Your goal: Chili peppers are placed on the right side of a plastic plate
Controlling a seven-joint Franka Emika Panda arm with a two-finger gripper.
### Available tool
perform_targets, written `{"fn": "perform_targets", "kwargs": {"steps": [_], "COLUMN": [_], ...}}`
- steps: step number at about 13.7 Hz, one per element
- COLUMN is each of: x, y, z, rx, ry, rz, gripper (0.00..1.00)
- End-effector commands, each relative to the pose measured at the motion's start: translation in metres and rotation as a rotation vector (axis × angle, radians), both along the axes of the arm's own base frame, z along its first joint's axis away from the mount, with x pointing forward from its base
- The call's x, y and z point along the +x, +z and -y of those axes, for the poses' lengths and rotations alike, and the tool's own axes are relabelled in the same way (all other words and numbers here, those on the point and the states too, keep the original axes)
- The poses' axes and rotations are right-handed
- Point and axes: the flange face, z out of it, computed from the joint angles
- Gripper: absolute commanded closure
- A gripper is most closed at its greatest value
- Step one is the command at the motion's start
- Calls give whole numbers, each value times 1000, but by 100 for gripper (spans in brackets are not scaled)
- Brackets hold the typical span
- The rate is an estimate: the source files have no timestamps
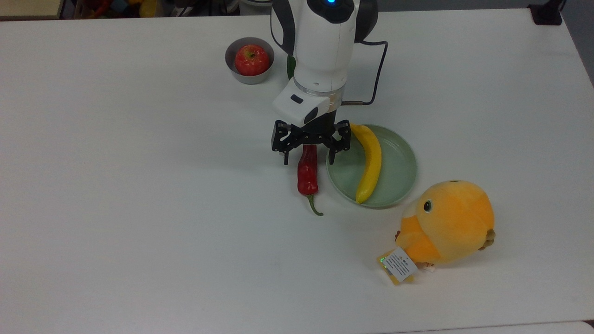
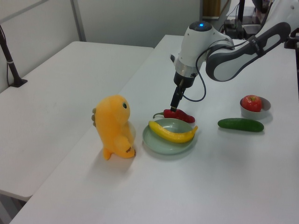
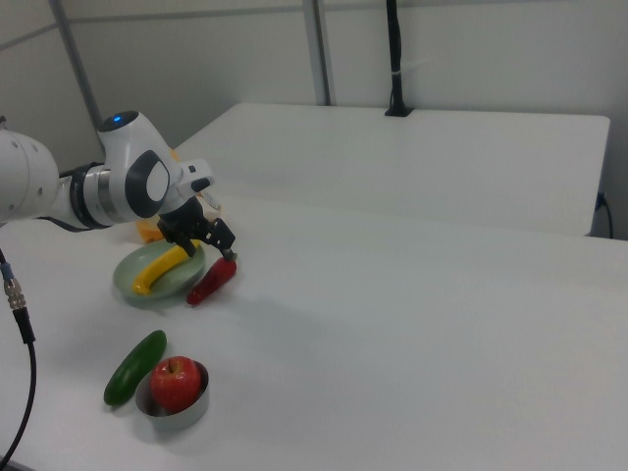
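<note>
White table (image 1: 139,208) bears chili pepper (image 1: 307,174) beside plastic plate (image 1: 399,162).

glossy chili (image 1: 307,174), matt plate (image 1: 399,167), plush toy (image 1: 448,222)

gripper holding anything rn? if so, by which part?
Nothing. The gripper is open, its fingers straddling the tip end of the chili pepper, which lies on the table beside the plastic plate.
</note>
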Motion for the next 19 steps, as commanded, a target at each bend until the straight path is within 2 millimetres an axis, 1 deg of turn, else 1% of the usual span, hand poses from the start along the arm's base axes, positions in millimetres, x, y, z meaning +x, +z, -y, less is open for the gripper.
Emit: {"fn": "perform_targets", "kwargs": {"steps": [1,2,3,4,6,7,8,10,11,13,14,15,19], "x": [1,-2,-9,-17,-37,-43,-56,-87,-97,-100,-96,-94,-92], "y": [21,34,49,65,106,117,133,166,177,194,199,200,203], "z": [-1,-1,0,2,8,11,16,23,26,44,57,63,67], "rx": [4,6,-8,-15,7,6,5,62,82,113,134,143,152], "ry": [-12,-14,-25,-38,-72,-82,-97,-141,-152,-203,-254,-273,-273], "rz": [23,29,0,-33,-69,-88,-120,-194,-216,-197,-179,-175,-152], "gripper": [0,0,0,0,0,0,0,0,0,0,0,0,0]}}
